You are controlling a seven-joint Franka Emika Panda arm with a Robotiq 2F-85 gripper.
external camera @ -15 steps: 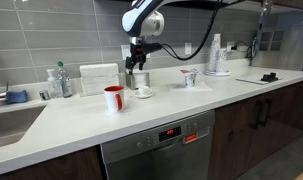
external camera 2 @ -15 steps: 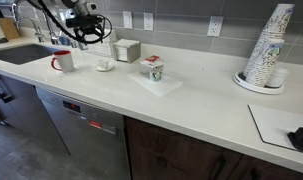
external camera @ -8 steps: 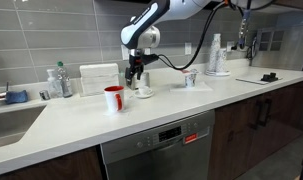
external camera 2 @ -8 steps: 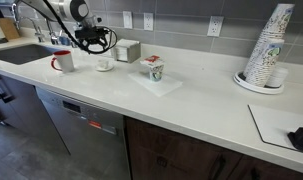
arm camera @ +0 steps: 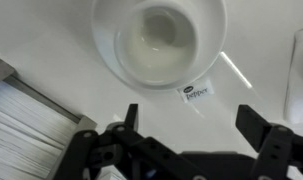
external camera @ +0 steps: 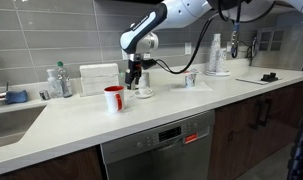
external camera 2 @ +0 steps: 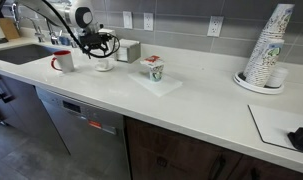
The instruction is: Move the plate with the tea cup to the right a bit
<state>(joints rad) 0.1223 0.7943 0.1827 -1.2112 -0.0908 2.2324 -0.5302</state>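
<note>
Gripper [arm camera: 191,121] open, fingers [arm camera: 129,118] spread wide with nothing between them, hanging just over the tea cup [arm camera: 161,38]. Wrist view looks straight down into the cup: white, pale cloudy inside, cannot tell if that is liquid or residue. A tea bag tag [arm camera: 196,90] lies on the counter [arm camera: 51,40] just beside the cup. In an exterior view the cup [external camera: 144,88] sits on its plate [external camera: 144,95] near the back of the counter, gripper [external camera: 137,80] right above it, not clearly touching. Red mug [external camera: 114,98] stands near the plate toward the front edge, contents not visible. White napkin holder [external camera: 99,78] sits by the wall, its napkins [arm camera: 26,115] stacked inside. Paper cup [external camera 2: 152,68] stands upright on a white napkin [external camera 2: 159,84], apart from the plate [external camera 2: 105,69]; contents not visible. Tall stack of paper cups [external camera 2: 269,45] at the far end of the counter, well apart. Clear bottle [external camera: 59,80] stands beside the sink [external camera: 11,120].
</note>
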